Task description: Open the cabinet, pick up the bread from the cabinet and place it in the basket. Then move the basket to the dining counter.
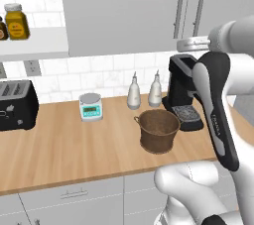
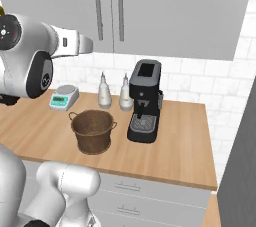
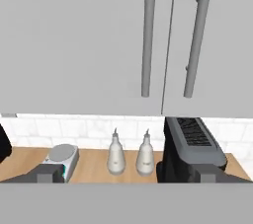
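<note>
The cabinet (image 1: 124, 11) fills the upper middle and right of the left base view: grey, flat-fronted, both doors shut, the seam between them running straight down between two long vertical bar handles (image 3: 148, 30) (seen close in the upper half of the hand view). In the right base view it spans the top of the frame. The basket (image 1: 158, 130) stands upright and empty on the wooden worktop, lower centre-right of the left base view, left of centre in the right base view: dark brown, woven, bucket-shaped, rolled rim
</note>
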